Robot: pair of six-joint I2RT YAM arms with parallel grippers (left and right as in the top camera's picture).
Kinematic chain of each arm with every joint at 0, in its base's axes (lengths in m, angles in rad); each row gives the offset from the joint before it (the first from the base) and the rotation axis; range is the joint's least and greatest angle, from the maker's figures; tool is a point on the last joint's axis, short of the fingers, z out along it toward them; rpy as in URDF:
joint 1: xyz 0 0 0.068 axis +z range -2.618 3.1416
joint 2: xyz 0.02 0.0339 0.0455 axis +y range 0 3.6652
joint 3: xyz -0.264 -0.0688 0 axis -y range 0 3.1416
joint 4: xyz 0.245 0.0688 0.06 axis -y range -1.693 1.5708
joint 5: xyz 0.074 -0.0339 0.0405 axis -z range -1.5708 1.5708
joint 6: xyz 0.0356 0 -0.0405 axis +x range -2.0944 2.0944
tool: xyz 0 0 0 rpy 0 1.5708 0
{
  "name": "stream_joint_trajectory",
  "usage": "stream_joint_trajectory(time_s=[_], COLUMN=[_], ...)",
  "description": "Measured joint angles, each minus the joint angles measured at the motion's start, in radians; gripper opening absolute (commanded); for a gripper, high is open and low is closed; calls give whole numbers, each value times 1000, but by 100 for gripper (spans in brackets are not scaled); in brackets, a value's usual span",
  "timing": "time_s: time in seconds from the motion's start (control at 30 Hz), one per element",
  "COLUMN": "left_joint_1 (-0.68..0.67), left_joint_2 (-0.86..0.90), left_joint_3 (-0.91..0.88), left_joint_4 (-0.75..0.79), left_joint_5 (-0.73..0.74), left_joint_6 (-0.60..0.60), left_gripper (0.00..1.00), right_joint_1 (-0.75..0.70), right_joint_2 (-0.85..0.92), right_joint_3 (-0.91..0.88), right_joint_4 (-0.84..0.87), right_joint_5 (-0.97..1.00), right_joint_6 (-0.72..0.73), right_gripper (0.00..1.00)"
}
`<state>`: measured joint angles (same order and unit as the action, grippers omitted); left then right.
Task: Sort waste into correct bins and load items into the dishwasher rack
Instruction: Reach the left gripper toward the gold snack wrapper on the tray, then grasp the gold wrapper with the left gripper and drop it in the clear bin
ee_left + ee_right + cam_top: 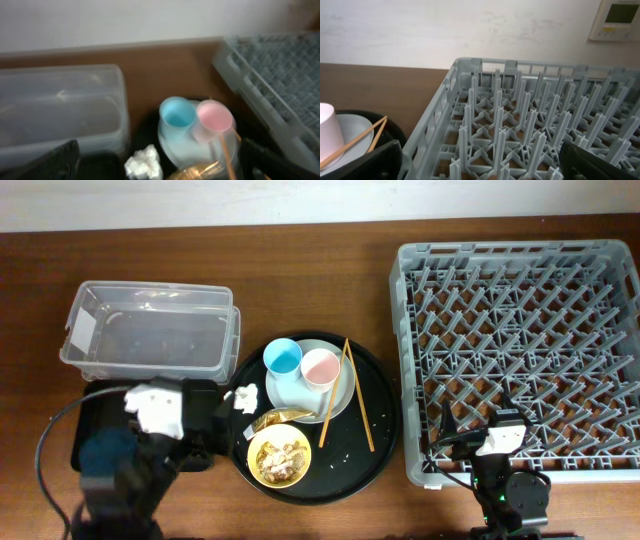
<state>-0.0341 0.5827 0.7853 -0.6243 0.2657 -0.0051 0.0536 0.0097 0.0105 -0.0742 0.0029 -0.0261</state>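
On the round black tray sit a pale plate with a light blue cup and a pink cup, two chopsticks, a white tissue wad, a brown-gold wrapper and a yellow bowl holding tan food scraps. My left gripper is open and empty just left of the tissue. My right gripper is open and empty at the front left edge of the grey rack. The rack fills the right wrist view.
The clear tub stands at the back left and holds nothing. The flat black tray lies in front of it, mostly under my left arm. Small crumbs lie on the round tray near the chopsticks.
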Motion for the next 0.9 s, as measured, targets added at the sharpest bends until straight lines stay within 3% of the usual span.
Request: stream_joint_trajectory(time_s=[0.07, 0.1, 0.13, 0.23, 0.3, 0.4, 0.47, 0.6, 0.73, 0.9], left_joint_1=[0, 1, 1, 0, -22, -160, -306, -467, -497, -497], left_joint_2=[183, 253, 289, 363, 378, 405, 449, 599, 828, 966], left_joint_3=[147, 185, 192, 194, 195, 197, 198, 200, 201, 202], left_joint_4=[-68, -64, -64, -105, -138, -218, -229, -229, -193, -136], left_joint_5=[142, 215, 270, 393, 388, 262, 125, -110, -208, -279], left_joint_6=[0, 0, 0, -7, -13, -11, -11, -11, -11, 4], left_gripper=[100, 90, 66, 47, 47, 47, 47, 48, 53, 57], right_joint_1=[1, 1, 1, 1, 1, 1, 1, 1, 1, 1], right_joint_2=[0, 0, 0, 0, 0, 0, 0, 0, 0, 0], right_joint_3=[0, 0, 0, 0, 0, 0, 0, 0, 0, 0], right_joint_4=[0, 0, 0, 0, 0, 0, 0, 0, 0, 0], right_joint_5=[0, 0, 0, 0, 0, 0, 0, 0, 0, 0], right_joint_6=[0, 0, 0, 0, 0, 0, 0, 0, 0, 0], right_gripper=[98, 98, 98, 98, 98, 98, 98, 98, 98, 98])
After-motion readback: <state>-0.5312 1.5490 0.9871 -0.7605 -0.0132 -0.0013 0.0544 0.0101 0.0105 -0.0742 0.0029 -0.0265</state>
